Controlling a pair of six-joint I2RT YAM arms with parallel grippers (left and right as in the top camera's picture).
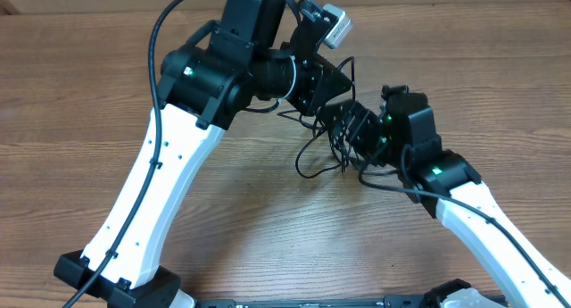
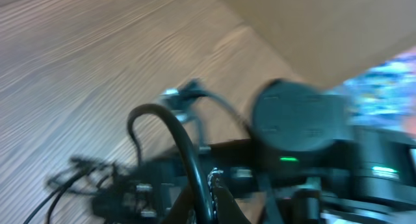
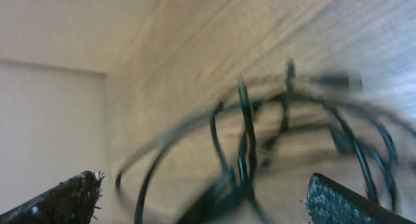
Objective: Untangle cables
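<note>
The thin black cables [image 1: 319, 149] hang tangled above the wood table between the two arms. My left gripper [image 1: 344, 101] reaches into the tangle from the upper left. In the left wrist view the left gripper [image 2: 209, 195] is shut on one cable [image 2: 162, 120], which loops up from the jaws; more of the bundle [image 2: 81, 175] lies lower left. My right gripper [image 1: 359, 131] sits at the tangle's right side. In the blurred right wrist view the right gripper [image 3: 208, 198] is open, with several cable loops [image 3: 244, 139] between its fingers.
The wood table [image 1: 80, 85] stretches all round. The right arm's black joint with a green light [image 2: 299, 117] sits close by in the left wrist view. Thick black wires [image 1: 161, 40] run along the left arm. A pale wall [image 3: 52, 107] borders the table.
</note>
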